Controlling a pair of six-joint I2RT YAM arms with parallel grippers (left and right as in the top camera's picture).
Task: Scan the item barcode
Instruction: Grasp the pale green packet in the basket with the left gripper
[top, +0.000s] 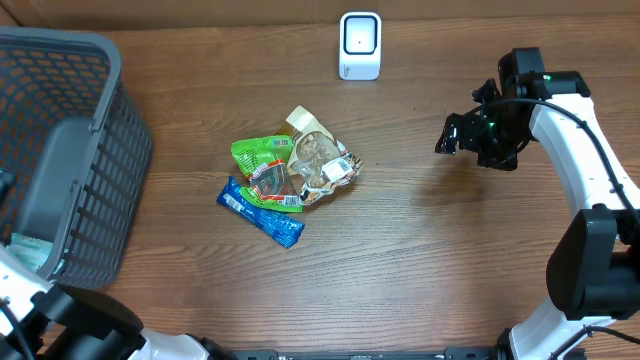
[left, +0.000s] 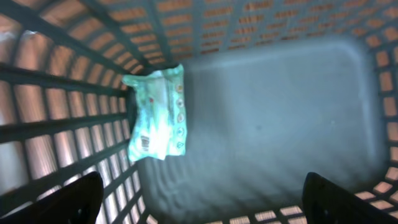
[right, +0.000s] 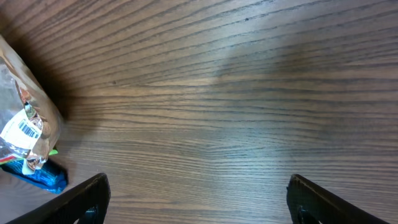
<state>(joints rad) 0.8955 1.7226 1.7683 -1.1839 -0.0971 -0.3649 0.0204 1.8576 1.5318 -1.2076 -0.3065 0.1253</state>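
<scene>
A pile of snack packets lies mid-table: a green packet, a blue bar and a tan crinkled packet. The white scanner stands at the back edge. My right gripper hovers open to the right of the pile, over bare wood. In the right wrist view the right gripper holds nothing, and the tan packet shows a barcode at the left edge. My left gripper is open inside the grey basket, above a pale green packet lying against the wall.
The grey mesh basket fills the left side of the table. The pale green packet shows at its near corner. The white right arm runs down the right side. Wood tabletop lies between pile and arm.
</scene>
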